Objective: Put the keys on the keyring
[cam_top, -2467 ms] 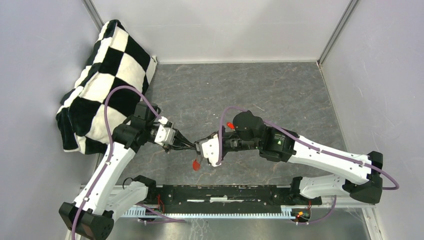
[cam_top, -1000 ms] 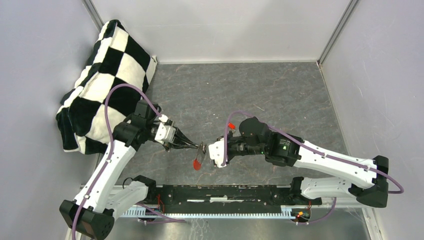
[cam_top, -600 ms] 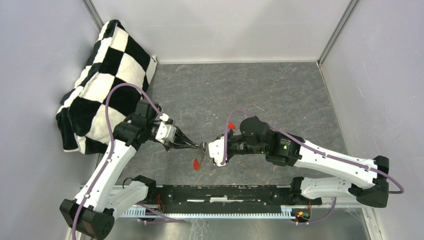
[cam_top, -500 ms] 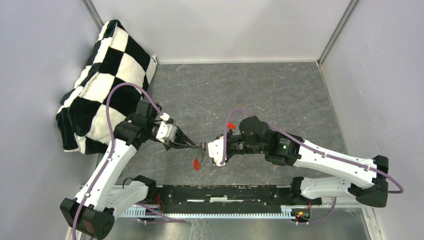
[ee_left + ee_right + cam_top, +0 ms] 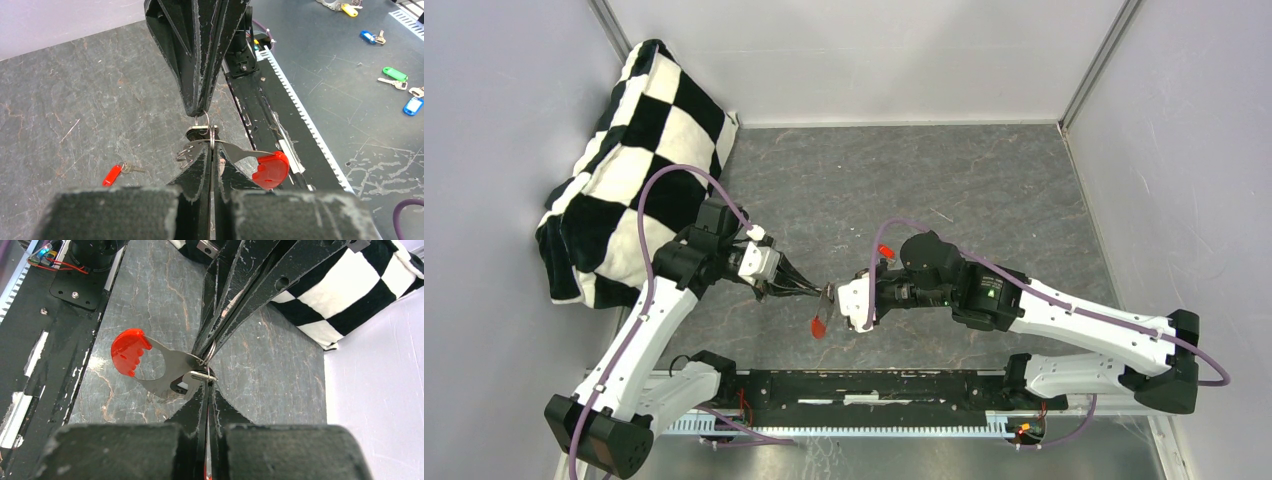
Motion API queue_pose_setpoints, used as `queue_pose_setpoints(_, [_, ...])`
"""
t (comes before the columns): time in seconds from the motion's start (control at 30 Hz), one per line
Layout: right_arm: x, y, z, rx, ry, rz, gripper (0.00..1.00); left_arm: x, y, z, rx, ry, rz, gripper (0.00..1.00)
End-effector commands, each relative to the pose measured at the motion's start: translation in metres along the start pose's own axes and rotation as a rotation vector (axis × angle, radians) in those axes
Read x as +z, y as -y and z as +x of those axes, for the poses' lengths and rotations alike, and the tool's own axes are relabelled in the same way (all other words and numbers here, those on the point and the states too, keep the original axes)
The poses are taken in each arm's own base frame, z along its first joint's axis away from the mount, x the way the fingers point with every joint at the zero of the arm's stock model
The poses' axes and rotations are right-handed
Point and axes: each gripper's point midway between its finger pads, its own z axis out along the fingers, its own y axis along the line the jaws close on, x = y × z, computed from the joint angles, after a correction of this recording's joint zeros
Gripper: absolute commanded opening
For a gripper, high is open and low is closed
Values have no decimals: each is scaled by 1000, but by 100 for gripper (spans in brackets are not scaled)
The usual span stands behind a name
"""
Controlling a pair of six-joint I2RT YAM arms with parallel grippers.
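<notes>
The keyring (image 5: 212, 136) is a thin wire ring carrying a curved grey metal plate with a red plastic end (image 5: 270, 169). It hangs above the table between both grippers, red end (image 5: 818, 326) lowest. My left gripper (image 5: 212, 150) is shut on the wire ring. My right gripper (image 5: 206, 386) faces it tip to tip and is shut on a thin wire ring. A red sliver shows between its fingers. In the top view the left gripper (image 5: 822, 292) and right gripper (image 5: 833, 296) nearly touch. A red-tagged key (image 5: 112, 175) lies on the table.
A black-and-white checkered cushion (image 5: 634, 150) leans in the far left corner. A black rail (image 5: 864, 385) runs along the near edge between the arm bases. Grey walls close in the slate table (image 5: 944, 170). Coloured key tags (image 5: 395, 74) lie beyond the rail.
The right gripper first drew back to the right, then edged left toward the left gripper's tip. The keyring's plate turned slightly. Both grippers stayed shut.
</notes>
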Motion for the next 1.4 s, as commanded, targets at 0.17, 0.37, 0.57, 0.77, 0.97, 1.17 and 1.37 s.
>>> queue_pose_setpoints(0.17, [-1, 14, -27, -23, 79, 13, 1, 0, -4, -14, 6, 14, 1, 2])
queue_pose_setpoints(0.37, [1, 14, -29, -20, 86, 9, 0, -1, -3, -13, 5, 8, -3, 2])
queue_pose_setpoints(0.57, [2, 14, -31, -18, 95, 6, 0, -1, -4, -11, 2, -1, -9, 2])
queue_pose_setpoints(0.77, [0, 12, -24, -11, 73, 14, 0, -1, -3, -12, 5, 2, -9, 2])
queue_pose_setpoints(0.97, [-9, 11, -4, -2, 8, 65, 0, -1, -1, -20, 2, 26, 5, 2])
queue_pose_setpoints(1.17, [-7, 6, 0, 10, -6, 42, 0, -1, 0, -23, -1, 33, 9, 2])
queue_pose_setpoints(1.37, [-2, 11, -12, 8, 29, 34, 1, -1, -1, -19, -13, 19, 1, 2])
